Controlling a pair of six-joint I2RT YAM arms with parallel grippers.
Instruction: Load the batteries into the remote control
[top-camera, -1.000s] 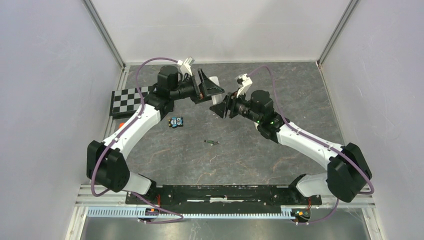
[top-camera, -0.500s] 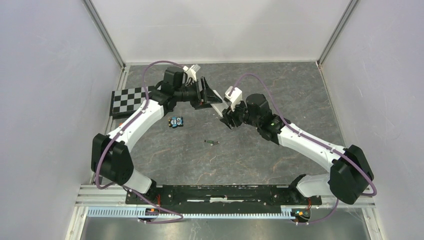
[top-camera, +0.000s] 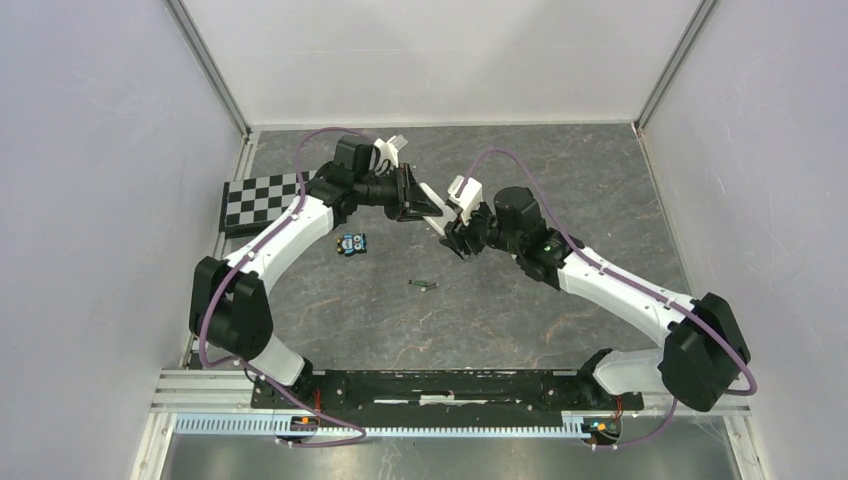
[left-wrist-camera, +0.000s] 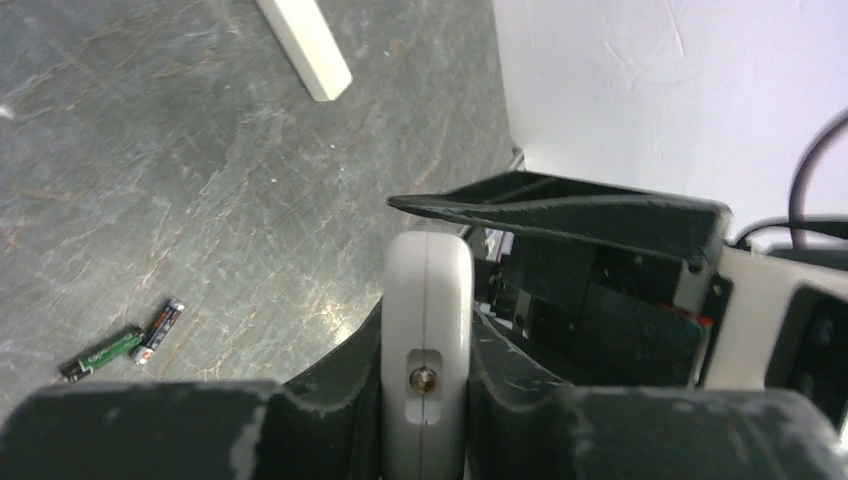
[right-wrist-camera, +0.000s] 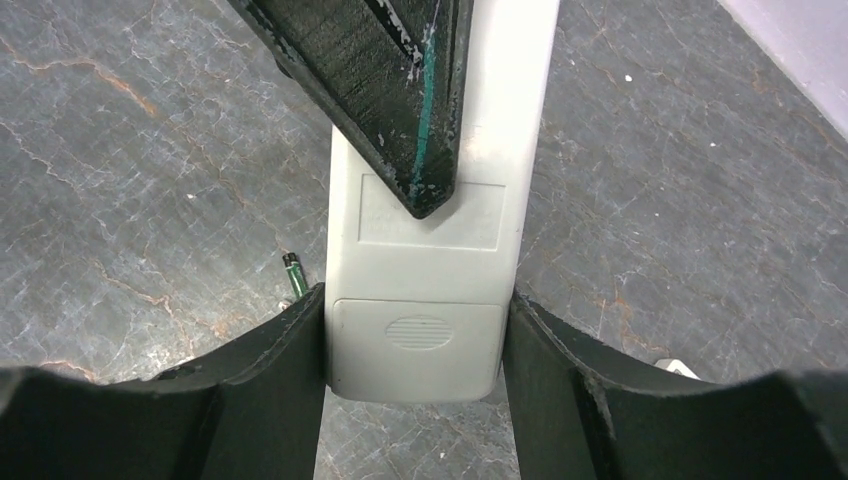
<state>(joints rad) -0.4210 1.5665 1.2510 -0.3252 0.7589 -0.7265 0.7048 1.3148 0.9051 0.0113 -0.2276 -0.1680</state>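
The white remote control (top-camera: 437, 213) hangs above the table between both arms. My right gripper (right-wrist-camera: 415, 345) is shut across its width at the end with the ribbed battery cover (right-wrist-camera: 417, 333). My left gripper (left-wrist-camera: 428, 360) pinches the other end (left-wrist-camera: 428, 300) across its thin sides, with both jaws touching it. In the right wrist view a dark left finger (right-wrist-camera: 400, 100) lies across the remote's back. Two batteries (top-camera: 424, 286), slim and dark with green and reddish tints, lie side by side on the table (left-wrist-camera: 125, 343). A green tip (right-wrist-camera: 294, 275) peeks out beside the remote.
A small blue toy-like object (top-camera: 350, 243) sits left of centre. A checkerboard plate (top-camera: 260, 200) lies at the left edge. A white bar-shaped piece (left-wrist-camera: 305, 45) rests on the grey stone-patterned table. White walls close in on three sides.
My left gripper came in from wide open and closed on the remote's free end. The right arm carried the remote lower and slightly right, and is still moving.
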